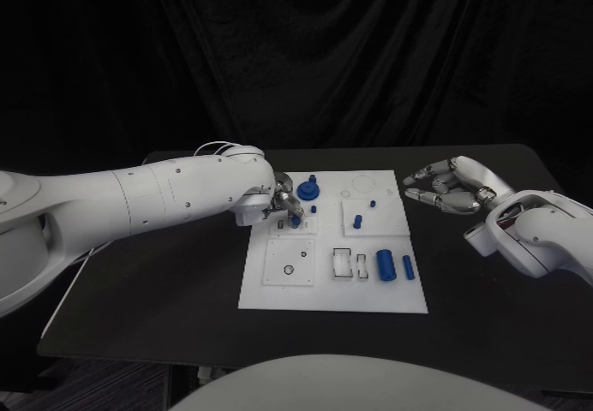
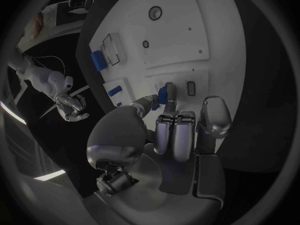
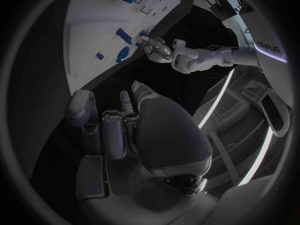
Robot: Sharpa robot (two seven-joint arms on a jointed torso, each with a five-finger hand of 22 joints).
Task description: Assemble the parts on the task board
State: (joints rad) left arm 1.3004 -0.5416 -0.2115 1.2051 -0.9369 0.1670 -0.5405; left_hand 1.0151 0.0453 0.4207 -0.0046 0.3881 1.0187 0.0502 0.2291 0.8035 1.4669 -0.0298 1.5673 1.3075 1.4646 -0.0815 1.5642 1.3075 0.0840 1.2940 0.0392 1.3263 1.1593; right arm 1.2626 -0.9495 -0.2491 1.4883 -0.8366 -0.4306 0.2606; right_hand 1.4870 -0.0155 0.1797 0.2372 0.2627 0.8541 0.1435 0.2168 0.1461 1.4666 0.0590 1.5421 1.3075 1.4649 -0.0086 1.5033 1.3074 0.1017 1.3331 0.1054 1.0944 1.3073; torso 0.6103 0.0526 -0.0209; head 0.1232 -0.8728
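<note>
Left robot hand (image 1: 283, 204) pinching small blue part (image 1: 296, 222) on task board (image 1: 333, 295); blue knob (image 1: 308, 188) just beyond. Right robot hand (image 1: 452, 188) released, over worktop (image 1: 148, 282).

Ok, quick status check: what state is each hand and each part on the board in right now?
left hand: over the task board, pinching a small blue part
right hand: off the board's right edge, fingers curled, holding nothing
blue cylinder: lying flat on the board
blue peg: standing upright in the board
large blue piece: standing beside the left hand

White task board (image 1: 278, 291) on black table (image 1: 148, 291)
</note>
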